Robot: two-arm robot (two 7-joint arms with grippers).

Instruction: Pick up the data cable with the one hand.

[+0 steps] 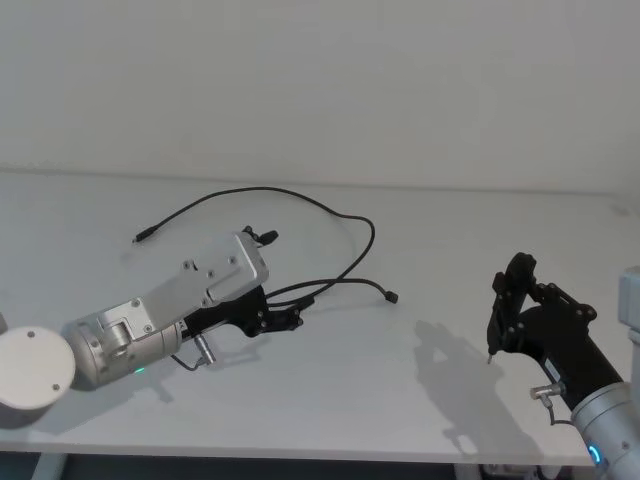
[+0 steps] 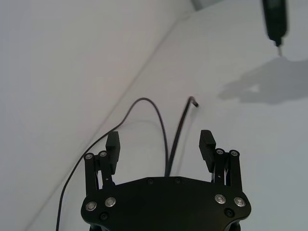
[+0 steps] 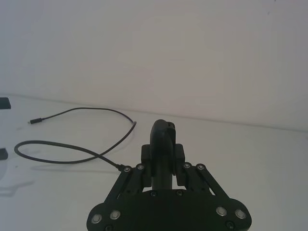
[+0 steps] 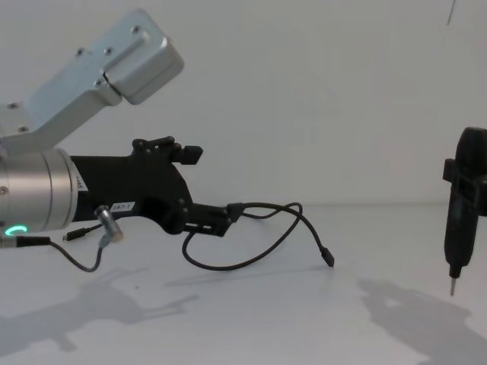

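Data cable (image 2: 178, 132) runs left-right between open left tool (image 2: 160, 140).

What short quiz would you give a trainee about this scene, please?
1. True or false: the left pincer is shut on the data cable.
2. In the left wrist view, the data cable runs: A) between the open fingers; B) outside both; C) wrapped round one.
3. What does the right pincer grip?
Key: 1 false, it is open; 2 A; 3 a black pointed tool.
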